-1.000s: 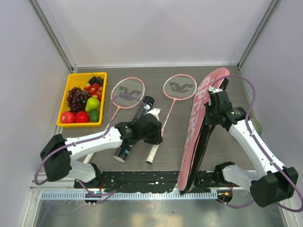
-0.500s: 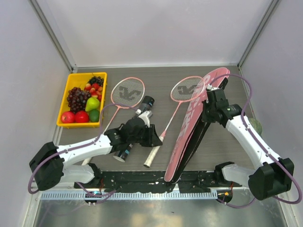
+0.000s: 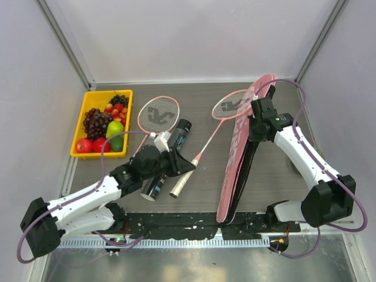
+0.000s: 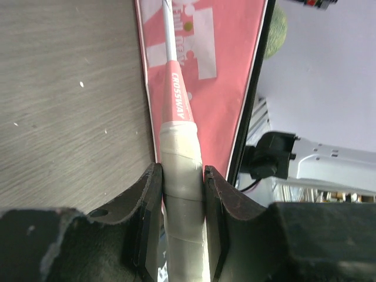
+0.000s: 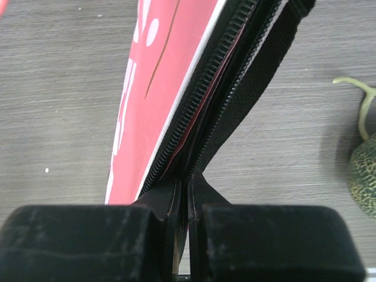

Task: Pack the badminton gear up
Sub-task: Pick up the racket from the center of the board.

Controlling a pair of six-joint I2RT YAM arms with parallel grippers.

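My left gripper (image 3: 177,163) is shut on the white handle (image 4: 181,158) of a pink-framed racket (image 3: 230,106). The racket's shaft slants up to the right, and its head rests against the top of the pink racket-shaped bag (image 3: 238,161). My right gripper (image 3: 257,121) is shut on the bag's black zipper edge (image 5: 220,82), holding that flap up. A second racket (image 3: 157,114) lies flat near the tray. The dark tube (image 3: 183,127) lies under my left arm, partly hidden.
A yellow tray (image 3: 78,126) of fruit stands at the back left. A green netted melon (image 5: 365,176) lies right of the bag, close to the right wall. The bag's near end reaches the black base strip (image 3: 176,226).
My left gripper has risen with the racket, and the racket's head has swung right onto the bag's top. The right gripper has shifted the bag's flap towards the back.
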